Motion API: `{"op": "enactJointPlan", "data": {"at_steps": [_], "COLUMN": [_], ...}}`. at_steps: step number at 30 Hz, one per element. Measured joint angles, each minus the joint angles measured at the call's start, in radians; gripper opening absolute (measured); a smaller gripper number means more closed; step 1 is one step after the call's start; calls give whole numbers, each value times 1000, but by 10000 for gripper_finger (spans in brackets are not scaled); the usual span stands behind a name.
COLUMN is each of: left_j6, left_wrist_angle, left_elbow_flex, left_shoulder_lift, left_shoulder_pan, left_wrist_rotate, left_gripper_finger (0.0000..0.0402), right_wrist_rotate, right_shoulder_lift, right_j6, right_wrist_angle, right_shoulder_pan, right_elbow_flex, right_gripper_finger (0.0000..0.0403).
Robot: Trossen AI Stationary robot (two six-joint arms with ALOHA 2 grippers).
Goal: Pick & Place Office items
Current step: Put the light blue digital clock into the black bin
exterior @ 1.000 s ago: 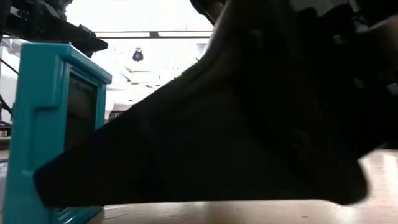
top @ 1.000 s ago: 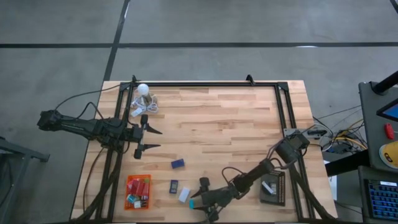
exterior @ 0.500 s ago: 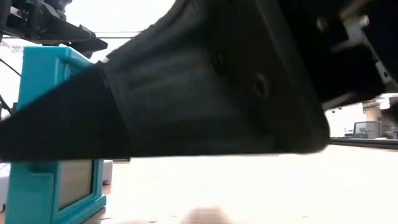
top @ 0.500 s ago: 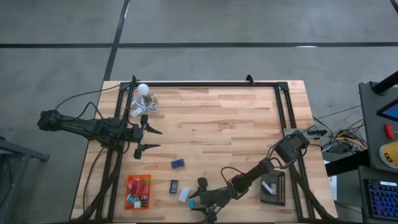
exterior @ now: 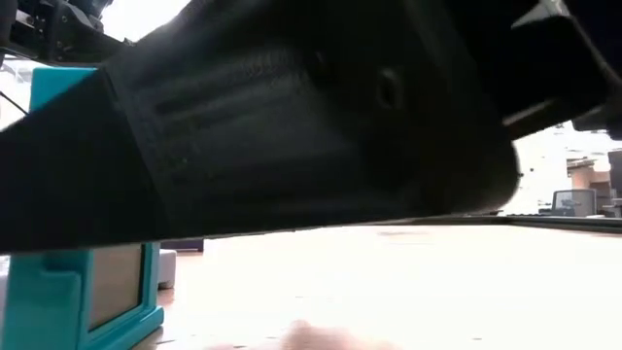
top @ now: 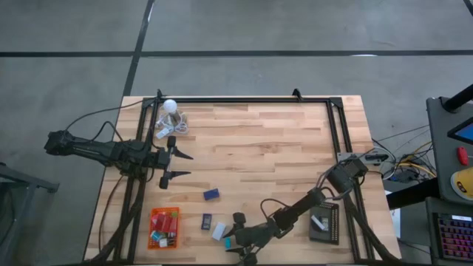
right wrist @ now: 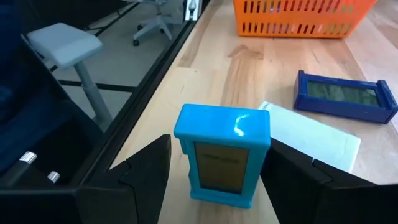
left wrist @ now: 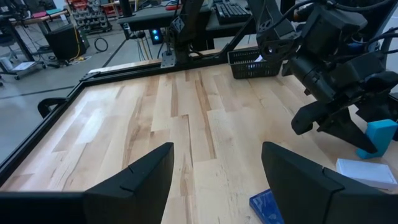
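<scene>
Right gripper [right wrist: 214,168], fingers spread, straddles your upright teal block [right wrist: 222,154] at the table's [top: 266,148] near edge beside a white pad [right wrist: 317,140], far closer than the idle, open left gripper [top: 177,165].

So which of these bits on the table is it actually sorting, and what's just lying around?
Part of the job:
- teal block between the right fingers
- white flat piece
- two navy pieces
- orange tray and black tray holding pieces

Just lying about:
- white bulb with coiled cord
</scene>
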Motion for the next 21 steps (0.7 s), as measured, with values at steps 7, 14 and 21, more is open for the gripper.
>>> {"op": "enactJointPlan", "data": {"at_steps": [7,14,21], "left_j6": [0,0,0], "left_wrist_angle": [0,0,0], "left_elbow_flex": [0,0,0], "left_shoulder_lift": [0,0,1], "left_shoulder_pan": [0,0,0], "left_wrist_rotate": [0,0,0], "left_gripper_finger": [248,248,248], "right_wrist_rotate": [-3,-14,-14], "right_shoulder_lift": [0,0,-2], "right_j6": [8,11,7], "right_wrist_angle": [-19,-23,-33], "right_shoulder_pan": [0,0,0], "right_elbow_flex": [0,0,0], "right_gripper_finger": [217,155,146]}}
